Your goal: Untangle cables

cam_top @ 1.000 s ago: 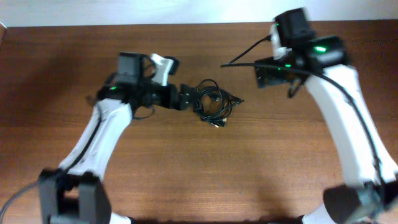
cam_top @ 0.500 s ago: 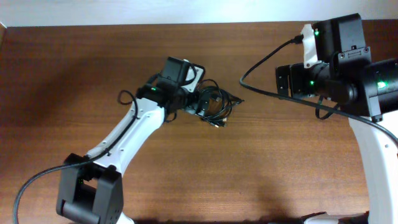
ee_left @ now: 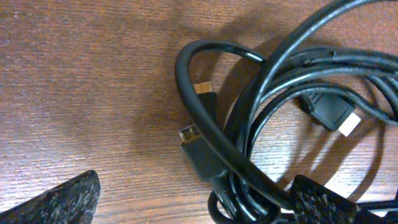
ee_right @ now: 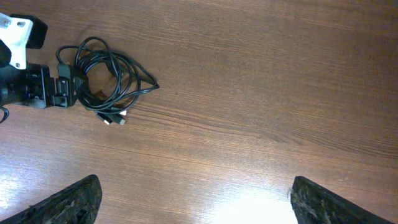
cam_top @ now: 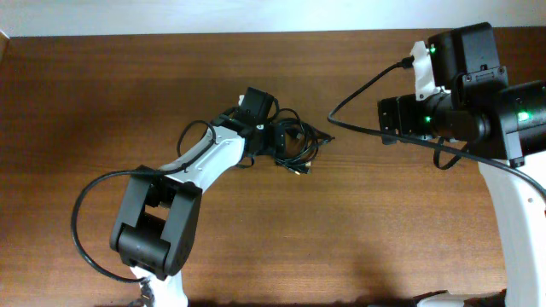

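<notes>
The untangling has barely begun, as far as I can judge: the cables lie in one knotted coil on the counter, about midway between its left and right edges and somewhat toward the far edge, with no strand pulled free of the rest. My left pincer is down at the left side of that coil with its fingers spread wide. Several black loops run across the gap between them, crowded against the right finger, but I am not clamping anything. From that wrist I can see three plugs poking out of the loops, one tucked under a thick strand that crosses over it, so the ends are woven through the bundle, not lying loose. My right pincer hangs high above the counter toward the far right corner, well apart from the coil, spread just as wide and empty. Everything is left to do: grip one strand, hold the rest, and draw the cables apart until each lies on its own.
</notes>
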Tool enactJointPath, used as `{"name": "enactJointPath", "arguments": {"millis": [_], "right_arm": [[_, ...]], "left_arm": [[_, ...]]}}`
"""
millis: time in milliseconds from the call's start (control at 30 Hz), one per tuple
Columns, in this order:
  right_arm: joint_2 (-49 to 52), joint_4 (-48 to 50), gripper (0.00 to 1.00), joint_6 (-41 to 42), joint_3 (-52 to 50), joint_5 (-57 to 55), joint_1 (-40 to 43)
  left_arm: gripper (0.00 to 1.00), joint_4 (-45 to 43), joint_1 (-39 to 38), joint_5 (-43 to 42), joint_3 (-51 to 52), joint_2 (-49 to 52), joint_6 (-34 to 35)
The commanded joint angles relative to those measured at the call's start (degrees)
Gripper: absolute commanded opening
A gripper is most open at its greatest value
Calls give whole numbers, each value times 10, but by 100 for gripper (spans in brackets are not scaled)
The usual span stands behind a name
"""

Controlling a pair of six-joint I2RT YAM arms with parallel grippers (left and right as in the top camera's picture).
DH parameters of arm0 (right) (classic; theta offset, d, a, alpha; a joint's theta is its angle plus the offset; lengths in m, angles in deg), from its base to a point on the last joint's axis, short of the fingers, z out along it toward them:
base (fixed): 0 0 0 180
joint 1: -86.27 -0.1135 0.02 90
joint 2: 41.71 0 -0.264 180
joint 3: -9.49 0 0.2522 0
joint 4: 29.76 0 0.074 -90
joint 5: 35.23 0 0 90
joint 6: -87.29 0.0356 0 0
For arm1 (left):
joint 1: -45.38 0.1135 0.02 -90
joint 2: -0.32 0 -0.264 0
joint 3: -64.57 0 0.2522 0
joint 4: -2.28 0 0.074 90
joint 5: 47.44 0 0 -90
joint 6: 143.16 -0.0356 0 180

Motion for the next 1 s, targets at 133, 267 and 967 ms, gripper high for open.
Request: {"name": "enactJointPath", "arguments": {"millis": [133,267,967], "right_arm": [[-5,-2,95,5,4,3,0],[-5,-6,95,5,4,3,0],[-5,-26,93,5,4,3,0]], "left_arm": [[98,-5,1,-54,-34,3,31],[98,-3,-3,-59,-78,3,57],[67,12,-41,77,-82,17,210]]}}
